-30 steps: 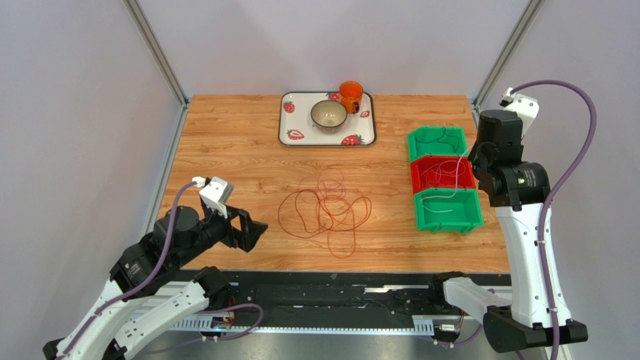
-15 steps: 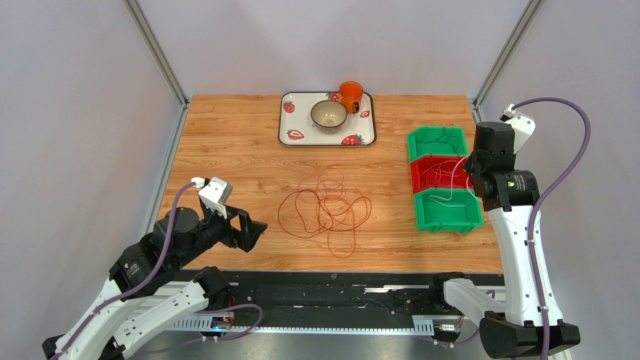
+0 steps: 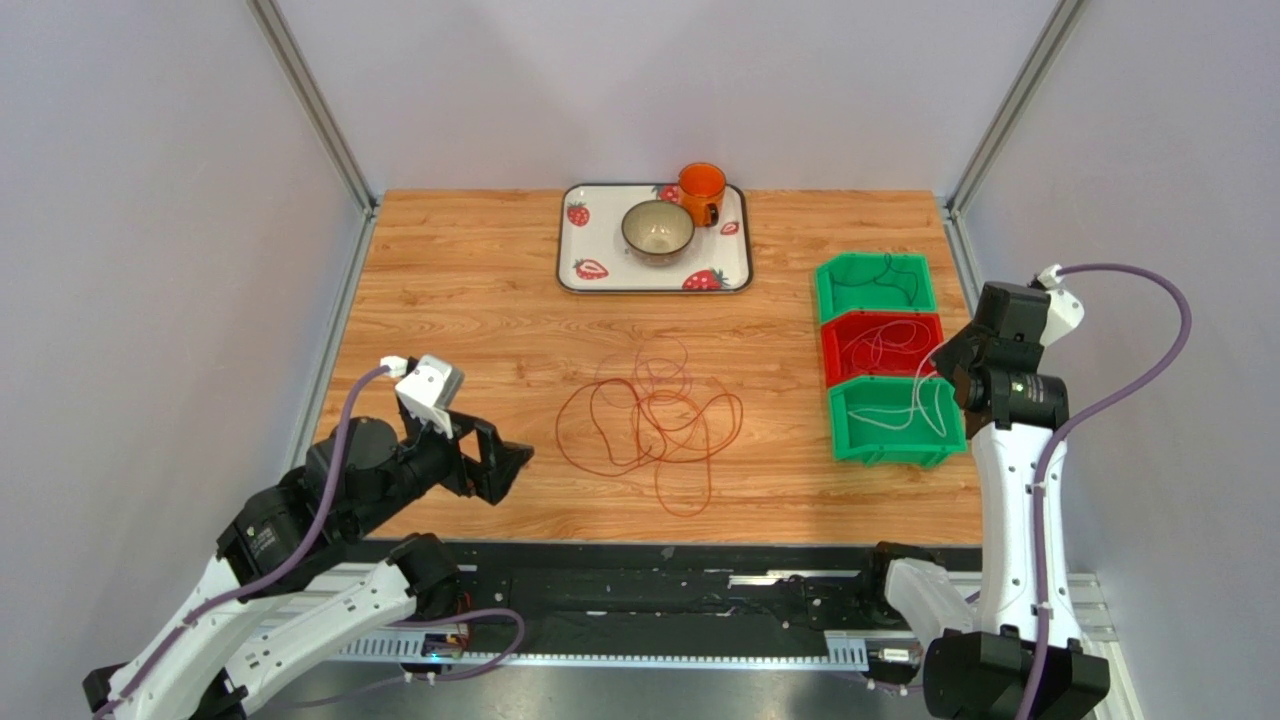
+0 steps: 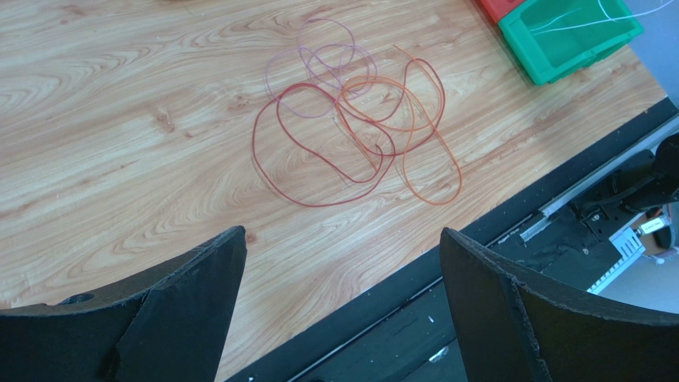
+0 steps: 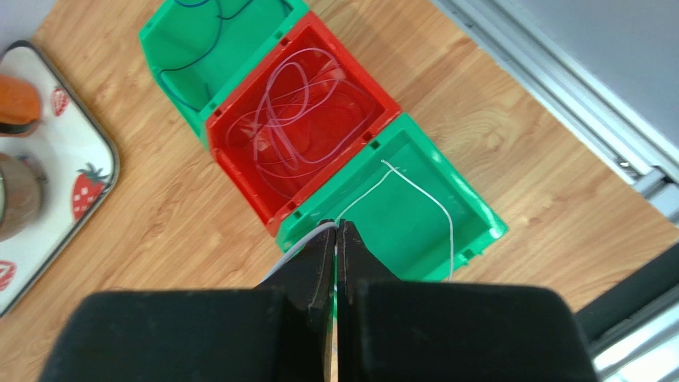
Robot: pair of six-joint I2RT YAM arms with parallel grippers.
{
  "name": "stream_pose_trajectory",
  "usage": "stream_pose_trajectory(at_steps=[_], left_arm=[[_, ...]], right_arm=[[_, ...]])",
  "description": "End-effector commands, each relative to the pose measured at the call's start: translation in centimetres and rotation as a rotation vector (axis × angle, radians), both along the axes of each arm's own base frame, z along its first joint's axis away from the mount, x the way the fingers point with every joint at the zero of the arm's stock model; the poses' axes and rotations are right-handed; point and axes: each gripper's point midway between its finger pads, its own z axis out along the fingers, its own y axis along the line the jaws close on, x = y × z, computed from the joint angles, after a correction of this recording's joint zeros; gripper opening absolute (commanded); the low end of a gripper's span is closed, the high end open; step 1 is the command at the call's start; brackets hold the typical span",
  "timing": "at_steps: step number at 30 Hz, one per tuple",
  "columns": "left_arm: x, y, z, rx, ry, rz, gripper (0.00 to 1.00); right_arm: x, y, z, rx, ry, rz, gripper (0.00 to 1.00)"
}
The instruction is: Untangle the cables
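— Where are the cables?
— Red and orange cables [image 3: 654,425] lie tangled mid-table [image 3: 481,285]. The left gripper [image 4: 341,239] hangs near them, fingers spread wide.
— The right gripper [image 5: 337,231]?
— Closed, apparently pinching a white cable [image 5: 451,239] that trails into the near green bin [image 5: 478,208].

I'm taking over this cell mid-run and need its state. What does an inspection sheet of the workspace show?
Surface: wooden table, no spills seen.
Job's things: tangle of red and orange cables mid-table, loops crossing; white cable runs from the near green bin to the right gripper; pale cables in the red bin; dark cable in the far green bin.
Clutter: tray with bowl and orange mug at the far edge.
Grippers: left gripper open, empty, short of the tangle; right gripper shut on the white cable.
Cables: purple hoses on both arms, away from the tangle.
Surroundings: plain walls, metal frame posts.
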Motion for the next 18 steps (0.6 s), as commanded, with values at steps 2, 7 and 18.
stream_pose_trajectory(at_steps=[2, 7, 18], left_arm=[[0.3, -0.1, 0.3, -0.015, -0.010, 0.012, 0.99], [0.3, 0.0, 0.3, -0.015, -0.011, 0.018, 0.99], [0.2, 0.1, 0.3, -0.016, -0.016, 0.016, 0.99]], right_arm=[[2.7, 1.7, 2.3, 0.105, -0.169, 0.062, 0.00], [2.5, 1.0, 1.8, 0.129, -0.171, -0.015, 0.00], [-0.2, -0.3, -2.9, 0.245, -0.174, -0.253, 0.00]])
